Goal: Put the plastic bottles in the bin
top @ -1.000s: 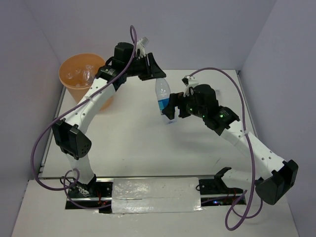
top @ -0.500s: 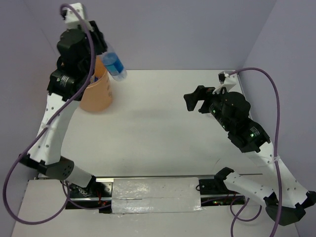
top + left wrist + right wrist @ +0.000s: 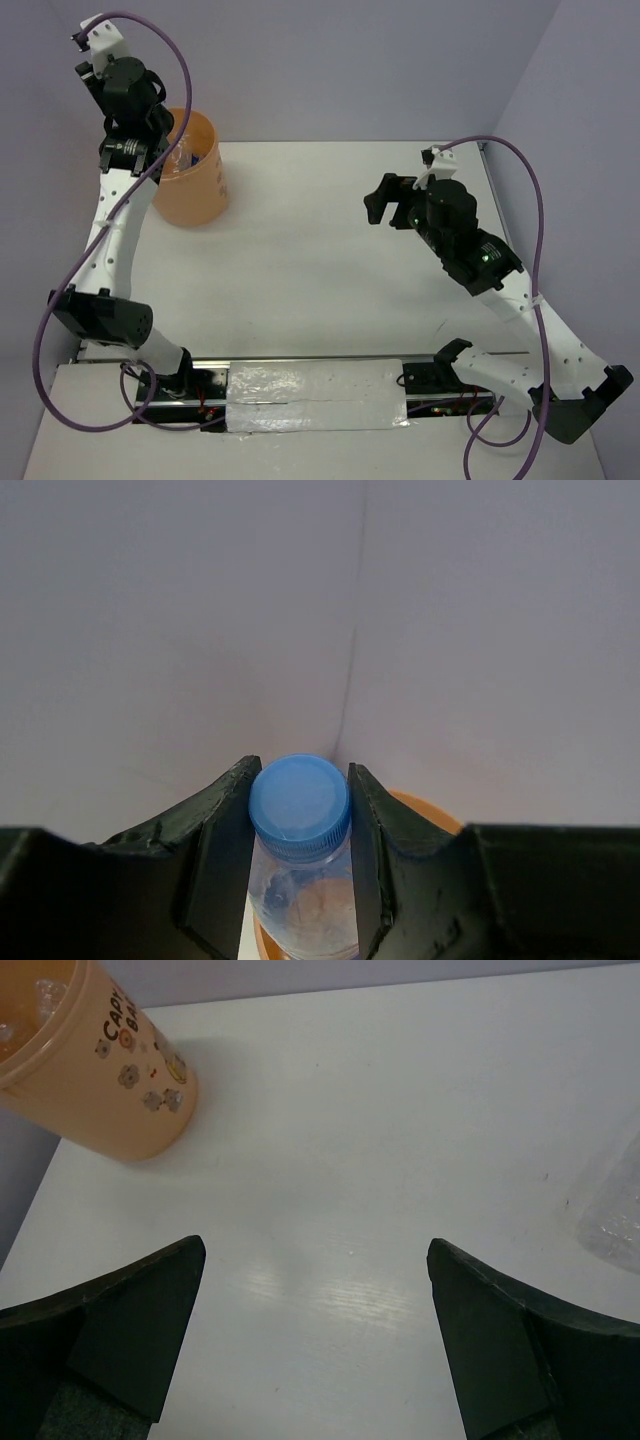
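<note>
My left gripper (image 3: 300, 810) is shut on a clear plastic bottle (image 3: 305, 900), gripping it just at its blue cap (image 3: 300, 798). It holds the bottle upright over the mouth of the orange bin (image 3: 432, 811). In the top view the left gripper (image 3: 165, 150) hangs at the bin's (image 3: 190, 195) left rim, and the bottle (image 3: 197, 157) reaches down inside. My right gripper (image 3: 383, 205) is open and empty above the right half of the table; its jaws stand wide apart in the right wrist view (image 3: 315, 1260). Other clear bottles (image 3: 50, 990) lie inside the bin (image 3: 110, 1080).
The bin stands at the table's far left corner, close to the purple walls. A clear, blurred object (image 3: 615, 1205) shows at the right edge of the right wrist view; I cannot tell what it is. A foil strip (image 3: 315, 395) lies between the arm bases.
The left arm has carried the bottle from the table's middle up and left to over the bin. The right gripper has let go of it and drawn back to the right.
</note>
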Motion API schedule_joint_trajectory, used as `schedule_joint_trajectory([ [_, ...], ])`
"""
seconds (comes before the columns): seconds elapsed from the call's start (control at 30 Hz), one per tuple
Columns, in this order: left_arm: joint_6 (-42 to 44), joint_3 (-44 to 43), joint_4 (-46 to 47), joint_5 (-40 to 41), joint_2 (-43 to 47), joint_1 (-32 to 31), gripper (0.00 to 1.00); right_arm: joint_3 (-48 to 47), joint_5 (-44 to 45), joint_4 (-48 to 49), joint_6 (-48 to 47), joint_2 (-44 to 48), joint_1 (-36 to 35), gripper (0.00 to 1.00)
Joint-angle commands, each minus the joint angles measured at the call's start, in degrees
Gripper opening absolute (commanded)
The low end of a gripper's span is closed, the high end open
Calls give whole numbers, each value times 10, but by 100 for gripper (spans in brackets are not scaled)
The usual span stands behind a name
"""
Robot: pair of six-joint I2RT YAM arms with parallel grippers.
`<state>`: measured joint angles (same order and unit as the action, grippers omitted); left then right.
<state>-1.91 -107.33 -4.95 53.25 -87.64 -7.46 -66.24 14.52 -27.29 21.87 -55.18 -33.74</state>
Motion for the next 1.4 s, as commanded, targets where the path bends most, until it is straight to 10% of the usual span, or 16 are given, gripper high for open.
schedule_joint_trajectory([
  [0.0, -33, 5, 14, -3, -19, 36, 0, 1, 3, 16, 6, 1, -3, 100],
  [0.23, -104, 47, -45, -22, -46, 68, 4, 5, 28, 3, 15, -16, -2, 100],
  [0.37, -119, 11, -123, -43, -72, 68, 99, 1, 68, -24, 37, -34, 16, 100],
  [0.83, -35, -260, -308, -79, -162, -129, 99, -1, 18, -46, 126, -205, 273, 100],
  [1.37, -151, -206, -378, -251, -130, -194, 99, 12, -18, 9, 116, -308, 324, 100],
])
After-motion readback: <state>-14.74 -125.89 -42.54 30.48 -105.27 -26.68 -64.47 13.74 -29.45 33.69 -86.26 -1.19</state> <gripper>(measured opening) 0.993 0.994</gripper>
